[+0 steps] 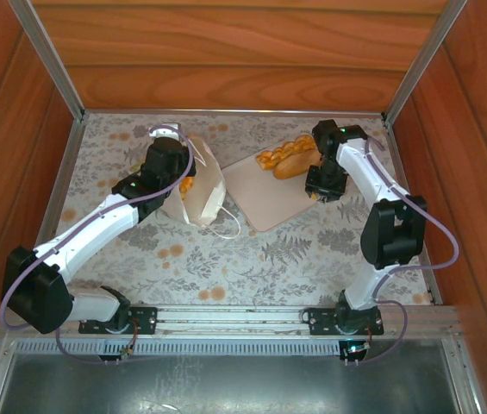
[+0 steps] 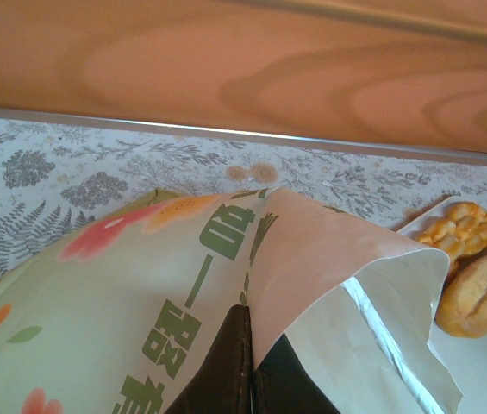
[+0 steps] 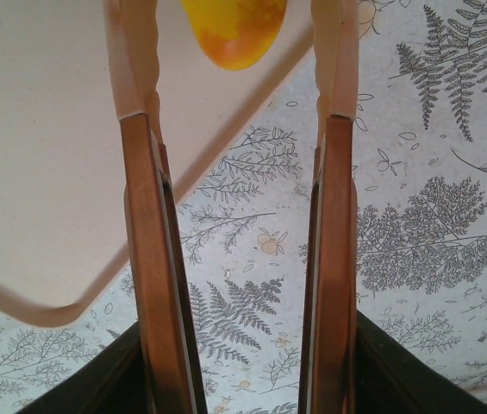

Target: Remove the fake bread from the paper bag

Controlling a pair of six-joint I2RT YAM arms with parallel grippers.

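Note:
The white paper bag (image 1: 204,191) with green lettering lies on its side at the back left, mouth toward the tray. My left gripper (image 1: 171,148) is shut on the paper bag's (image 2: 140,302) upper edge, its dark fingers (image 2: 226,362) pinching the paper and holding the mouth up. An orange piece of fake bread (image 1: 187,184) shows inside the mouth. A braided loaf (image 2: 463,231) and a long bun (image 2: 484,293) lie on the beige tray (image 1: 265,194). My right gripper (image 1: 319,185) hangs open over the tray's right edge, beside the bun (image 1: 296,164). An orange bread tip (image 3: 234,30) sits just past the right gripper (image 3: 234,86).
Wooden walls close in the floral table (image 1: 252,250) at the back and on both sides. The tray's edge passes under my right gripper's left finger. The bag's white cord handle (image 1: 226,228) trails toward the front.

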